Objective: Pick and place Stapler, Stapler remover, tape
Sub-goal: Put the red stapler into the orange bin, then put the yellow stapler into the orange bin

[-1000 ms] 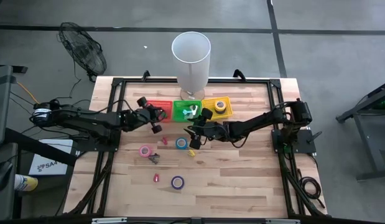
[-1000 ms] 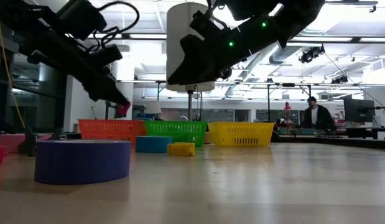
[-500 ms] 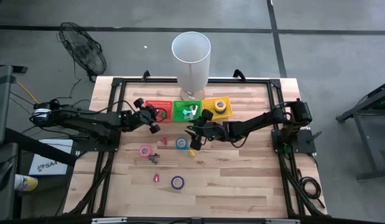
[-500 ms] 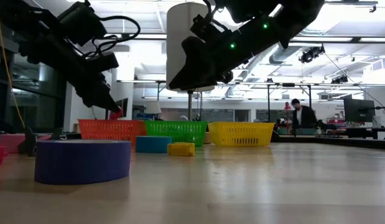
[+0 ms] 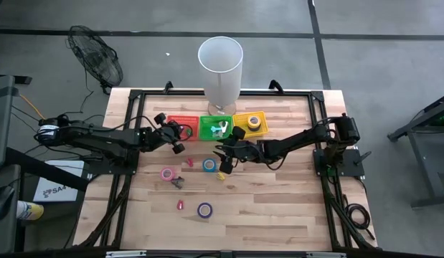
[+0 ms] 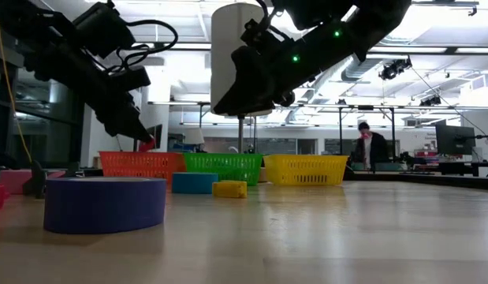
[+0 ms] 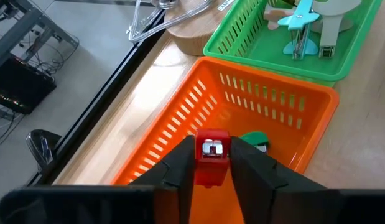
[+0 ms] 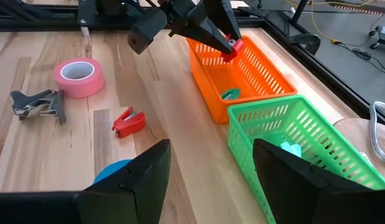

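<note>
**Red stapler poised over orange basket**

Over the orange basket [image 7: 198,118], the left gripper [image 7: 211,163] clamps its fingers on a small red stapler [image 7: 211,162], apparently positioned for a drop. Above the blue tape [image 5: 209,165], the right gripper [image 5: 223,160] hovers, fingers apart, seemingly ready.

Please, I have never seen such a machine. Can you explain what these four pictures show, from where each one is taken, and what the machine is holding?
Two dark robot arms work at a wooden table. One camera looks down from above, one sits at table height, and one rides on each wrist. The left gripper holds a small red stapler over the orange plastic basket. The right gripper waits open above the blue tape roll. Green and yellow baskets stand beside it; pink and purple tape rolls lie on the wood.
</note>
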{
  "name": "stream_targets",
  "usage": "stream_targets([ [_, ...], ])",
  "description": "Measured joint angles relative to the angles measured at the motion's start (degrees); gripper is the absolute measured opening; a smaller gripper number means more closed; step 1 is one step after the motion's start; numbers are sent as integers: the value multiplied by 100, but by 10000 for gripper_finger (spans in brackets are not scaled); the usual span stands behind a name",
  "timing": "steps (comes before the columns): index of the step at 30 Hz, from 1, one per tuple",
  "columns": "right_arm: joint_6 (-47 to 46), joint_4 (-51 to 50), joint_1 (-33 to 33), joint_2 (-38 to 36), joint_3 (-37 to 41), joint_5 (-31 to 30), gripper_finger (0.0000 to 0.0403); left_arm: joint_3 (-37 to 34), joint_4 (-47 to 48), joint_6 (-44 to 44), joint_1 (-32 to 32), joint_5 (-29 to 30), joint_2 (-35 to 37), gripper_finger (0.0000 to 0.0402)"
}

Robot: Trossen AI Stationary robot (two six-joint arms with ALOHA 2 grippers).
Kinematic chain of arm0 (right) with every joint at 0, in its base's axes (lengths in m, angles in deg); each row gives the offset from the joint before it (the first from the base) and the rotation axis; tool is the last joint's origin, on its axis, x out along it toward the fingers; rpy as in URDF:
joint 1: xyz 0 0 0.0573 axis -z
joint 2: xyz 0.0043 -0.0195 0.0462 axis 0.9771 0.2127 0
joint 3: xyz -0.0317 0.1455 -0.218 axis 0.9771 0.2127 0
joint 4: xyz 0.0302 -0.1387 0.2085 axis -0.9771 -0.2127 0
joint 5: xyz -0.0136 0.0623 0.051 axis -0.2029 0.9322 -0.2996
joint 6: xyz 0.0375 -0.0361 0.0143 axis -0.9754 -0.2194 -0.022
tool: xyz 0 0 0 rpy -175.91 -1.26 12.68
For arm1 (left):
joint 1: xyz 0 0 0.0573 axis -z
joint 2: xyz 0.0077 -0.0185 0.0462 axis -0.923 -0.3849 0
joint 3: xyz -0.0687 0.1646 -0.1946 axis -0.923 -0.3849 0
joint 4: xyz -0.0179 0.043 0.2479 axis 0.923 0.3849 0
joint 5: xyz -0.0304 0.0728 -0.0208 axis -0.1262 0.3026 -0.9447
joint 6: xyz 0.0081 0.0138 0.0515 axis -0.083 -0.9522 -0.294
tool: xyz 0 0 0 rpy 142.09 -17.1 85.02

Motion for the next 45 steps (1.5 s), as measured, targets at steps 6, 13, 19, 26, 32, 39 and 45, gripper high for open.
stream_targets([
  [6, 0, -7, 0, 0, 0, 0, 220, 0, -4, -39, 0, 3, 0, 158],
  [13, 13, -317, 0, -22, -2, 369, 220, 0, -88, -91, 0, 40, 0, 202],
  [19, -167, -729, -97, -214, -7, 1037, 220, 0, -320, -667, 4, -423, -1, 204],
  [26, -201, -953, -493, -223, -7, 1130, 220, 2, -1061, -1548, 4, -1542, -1, 205],
  [32, -685, -1164, -1034, -149, -4, 279, 220, 2, -1249, -1757, 4, -2129, 0, 205],
  [39, -1528, -1329, -1600, -13, 162, -407, 220, 2, -1334, -1845, 4, -2389, -1, 205],
  [45, -2323, -1060, -1848, 95, 540, -726, 220, 2, -1351, -1845, 4, -2411, 0, 205],
])
